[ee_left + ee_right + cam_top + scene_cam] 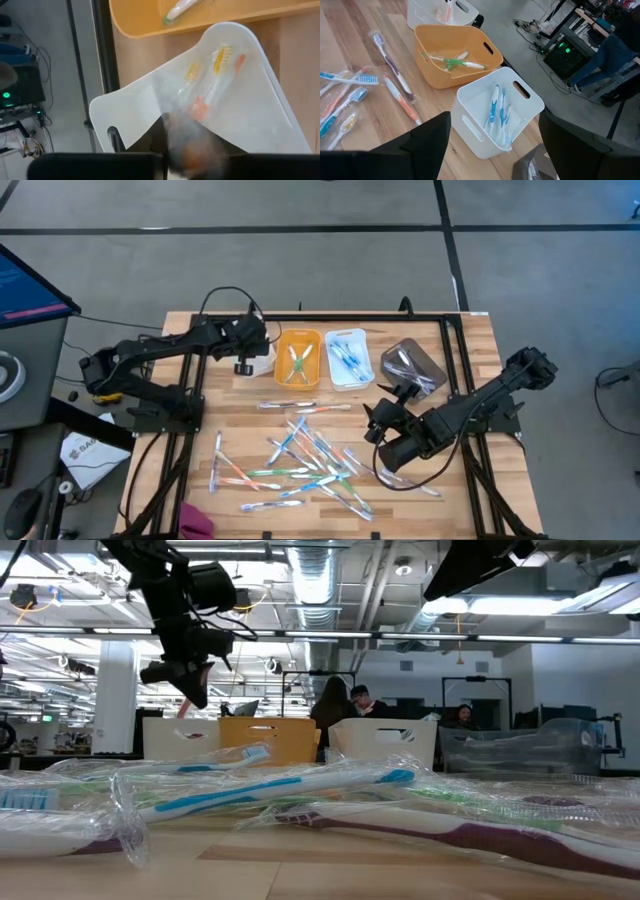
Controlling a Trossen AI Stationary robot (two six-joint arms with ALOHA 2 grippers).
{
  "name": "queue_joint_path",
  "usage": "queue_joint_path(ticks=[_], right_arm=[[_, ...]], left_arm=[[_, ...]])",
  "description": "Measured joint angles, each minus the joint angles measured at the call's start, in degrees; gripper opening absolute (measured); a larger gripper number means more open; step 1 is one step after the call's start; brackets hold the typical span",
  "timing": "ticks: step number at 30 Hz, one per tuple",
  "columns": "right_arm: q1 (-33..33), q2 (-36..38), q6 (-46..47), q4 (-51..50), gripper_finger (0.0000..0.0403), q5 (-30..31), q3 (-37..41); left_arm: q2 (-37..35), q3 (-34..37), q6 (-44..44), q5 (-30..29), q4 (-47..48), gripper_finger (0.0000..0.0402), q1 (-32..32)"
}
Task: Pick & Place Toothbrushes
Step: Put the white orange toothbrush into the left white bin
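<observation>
The wooden desk (470, 350) carries the whole job: a row of bins along its far side and a loose scatter of wrapped toothbrushes (300, 455) spread across its near middle. From left to right the row runs: a white bin (260, 115) under the left arm, an orange bin (298, 358) with green and white brushes inside, a second white bin (348, 358) holding blue brushes, and a grey tray (412, 367) at the far right.

The left arm reaches over the leftmost white bin, and its pincer (243, 365) hangs above that bin. The left wrist view shows orange-pink and yellow brushes lying in the bin, with a blurred orange shape right at the dark fingers. The jaws look narrow, and whether they grip that brush or have let it go cannot be told. The step in hand appears to be the drop of an orange-pink brush into its colour bin.

The right arm lies across the right side of the desk, and its pincer (385, 442) hovers well above the desk beside the pile with jaws spread wide and nothing between them.

Most brushes remain on the desk, so sorting looks early. The next move probably calls for a pincer to settle over one brush lying apart from its neighbours, since the crinkled wrappers overlap and could drag others along.
</observation>
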State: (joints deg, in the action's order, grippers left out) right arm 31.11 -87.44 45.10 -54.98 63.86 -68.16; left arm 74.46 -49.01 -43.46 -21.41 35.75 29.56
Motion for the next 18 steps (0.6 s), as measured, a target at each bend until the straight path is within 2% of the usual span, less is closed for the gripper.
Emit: queue_joint_path(ticks=[10,18], right_arm=[[0.0,0.0,0.0,0.0,0.0297,-0.1,0.0],[0.0,0.0,0.0,-0.1,0.0297,-0.1,0.0]], left_arm=[[0.0,0.1,0.2,0.1,0.2,0.0035,0.2],[0.0,0.1,1.1,3.5,0.2,0.0037,0.6]])
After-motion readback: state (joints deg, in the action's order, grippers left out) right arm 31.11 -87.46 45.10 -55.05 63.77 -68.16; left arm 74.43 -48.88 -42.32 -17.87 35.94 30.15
